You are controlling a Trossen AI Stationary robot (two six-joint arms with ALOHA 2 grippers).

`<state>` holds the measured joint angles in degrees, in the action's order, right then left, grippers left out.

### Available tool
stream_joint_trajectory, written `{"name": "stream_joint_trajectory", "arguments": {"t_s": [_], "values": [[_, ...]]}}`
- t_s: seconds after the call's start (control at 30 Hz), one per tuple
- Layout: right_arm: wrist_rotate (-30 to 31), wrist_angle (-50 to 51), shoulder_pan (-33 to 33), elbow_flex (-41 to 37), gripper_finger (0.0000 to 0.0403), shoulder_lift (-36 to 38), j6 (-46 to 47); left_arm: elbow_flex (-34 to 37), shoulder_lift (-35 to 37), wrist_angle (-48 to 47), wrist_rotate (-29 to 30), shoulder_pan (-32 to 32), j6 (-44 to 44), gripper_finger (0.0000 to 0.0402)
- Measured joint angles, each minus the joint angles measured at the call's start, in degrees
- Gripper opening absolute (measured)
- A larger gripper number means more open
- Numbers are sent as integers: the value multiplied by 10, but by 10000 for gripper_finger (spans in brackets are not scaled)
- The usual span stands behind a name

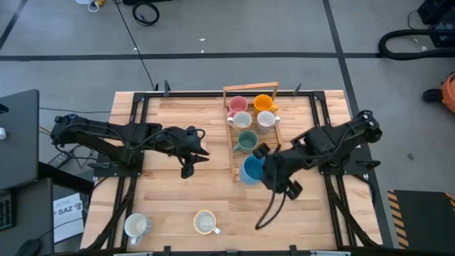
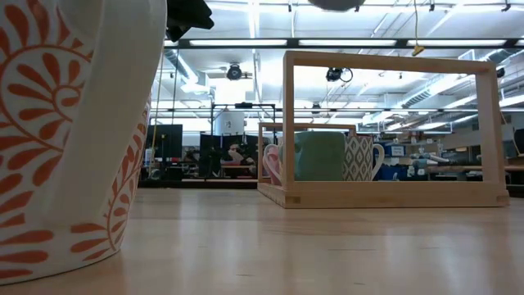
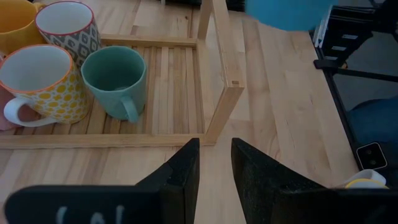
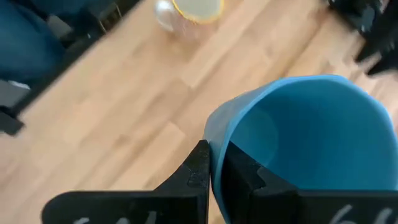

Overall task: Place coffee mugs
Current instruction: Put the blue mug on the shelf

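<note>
Right now your blue mug (image 1: 252, 170) hangs just beside the wooden rack's (image 1: 232, 153) open end, its rim pinched by the right gripper (image 4: 214, 163). Left gripper (image 3: 215, 163) hovers near the rack, fingers slightly parted, seemingly empty. Green mug (image 3: 116, 79) stands inside.

- A robotics lab or workshop, by the look of it.
- Long fluorescent ceiling lights (image 2: 352, 43) run over an open hall crowded with benches and equipment (image 2: 221, 152).
- A wooden table (image 1: 178, 192) stands in a black metal frame (image 1: 135, 107) on grey concrete floor (image 1: 249, 28).
- Loose black cables (image 1: 146, 13) lie on that floor.
</note>
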<state>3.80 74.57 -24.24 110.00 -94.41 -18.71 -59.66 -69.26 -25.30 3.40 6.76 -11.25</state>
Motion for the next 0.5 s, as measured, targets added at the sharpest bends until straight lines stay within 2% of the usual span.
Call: {"name": "stream_joint_trajectory", "arguments": {"t_s": [0.5], "values": [[25,146,131,6,29,3,-21,0,0,0,0,0,0,98]]}}
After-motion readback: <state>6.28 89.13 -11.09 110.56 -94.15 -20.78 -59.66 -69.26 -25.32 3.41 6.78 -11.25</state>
